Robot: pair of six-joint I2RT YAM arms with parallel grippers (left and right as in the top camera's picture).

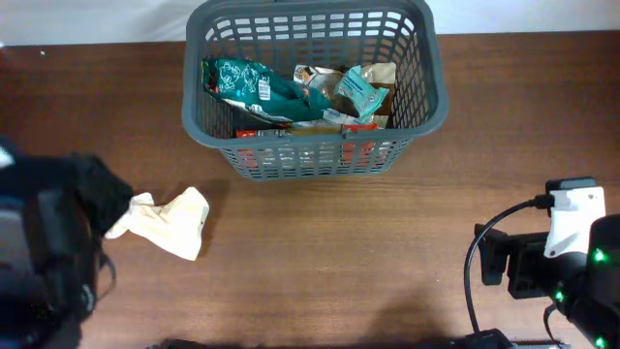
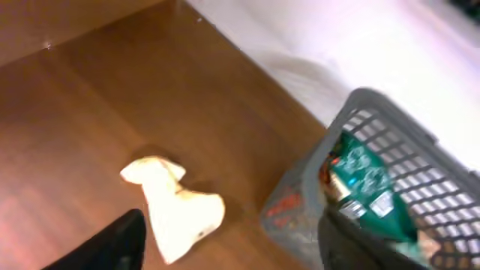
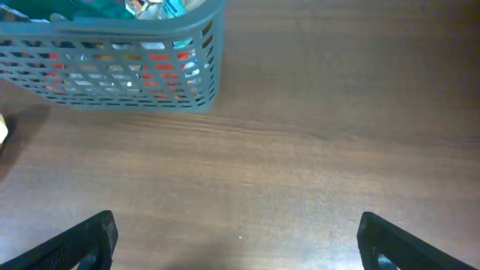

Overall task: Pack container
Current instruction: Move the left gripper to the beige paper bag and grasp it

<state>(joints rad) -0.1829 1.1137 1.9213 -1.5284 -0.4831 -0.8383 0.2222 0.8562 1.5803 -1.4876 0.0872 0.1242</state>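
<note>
Grey plastic container (image 1: 320,155): it stands upright at the far middle of the desk (image 1: 339,262), open top up, so you can drop things in from above.
Contents: a green packet (image 1: 257,89) lies across the left half and a pale teal packet (image 1: 360,92) lies to the right. Red packets show through the slotted front wall at the base. The load looks loose, with room on top.
Cream packet (image 1: 170,221): it lies flat on the bare desk, well apart from the container and off its near-left corner. I judge it to be the one item you have left to pack.
Left hand (image 2: 234,225): its fingers are spread and pinch nothing. The cream packet lies on the desk far below and ahead of them, free of both.
Left arm (image 1: 58,233): it is held high at the desk's left edge, with the wrist tilted so its camera takes in both packet and container. That pose suits a reach for this packet.
Right hand (image 3: 236,221): it is spread wide and empty over bare wood.
Right arm (image 1: 572,252): it is parked at the near-right corner, facing the container's front wall. There it is out of your left arm's way.
</note>
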